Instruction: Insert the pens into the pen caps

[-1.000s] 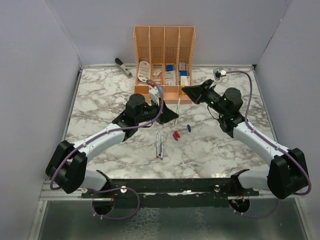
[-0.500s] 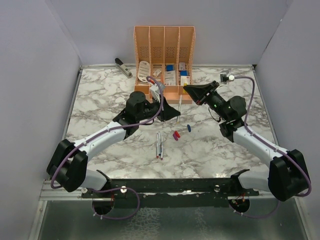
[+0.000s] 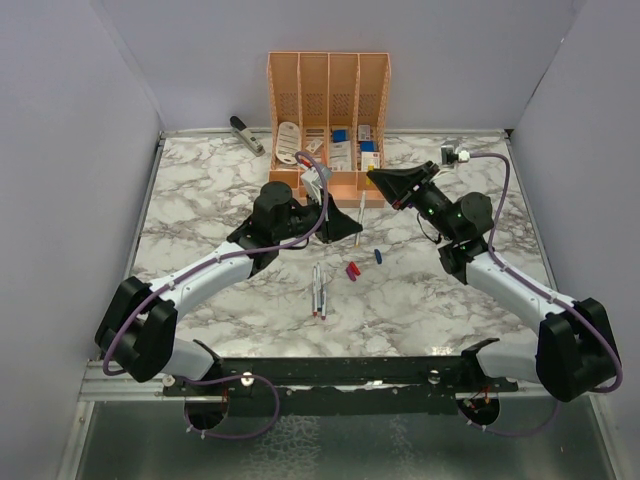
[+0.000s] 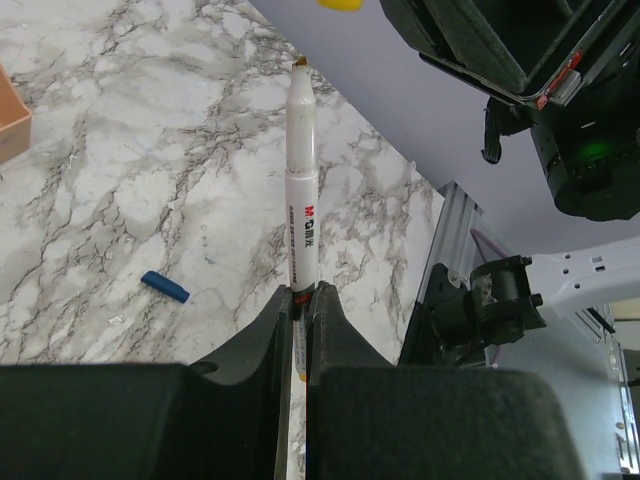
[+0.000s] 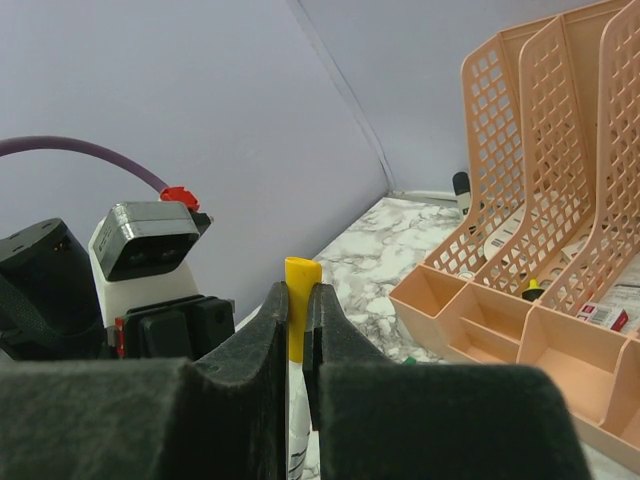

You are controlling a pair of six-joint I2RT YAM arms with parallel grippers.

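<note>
My left gripper (image 4: 300,296) is shut on a white pen (image 4: 302,180), which points away from it with its small dark tip bare. In the top view this pen (image 3: 359,210) rises from the left gripper (image 3: 346,228) towards the right gripper (image 3: 374,178). My right gripper (image 5: 302,292) is shut on a yellow pen cap (image 5: 301,300). That yellow cap (image 4: 340,3) sits just past the pen tip, slightly to its right and apart from it. Three more pens (image 3: 318,290) lie on the table, near a blue cap (image 3: 377,256), a red cap and a purple cap (image 3: 352,270).
A peach organiser (image 3: 328,110) with white and blue items stands at the back, just behind both grippers. A grey stapler (image 3: 246,134) lies at the back left. A green cap (image 5: 410,360) lies beside the organiser's front tray (image 5: 500,330).
The right arm has raised its gripper slightly and turned it a little. The left gripper has edged the pen a little towards the cap.
</note>
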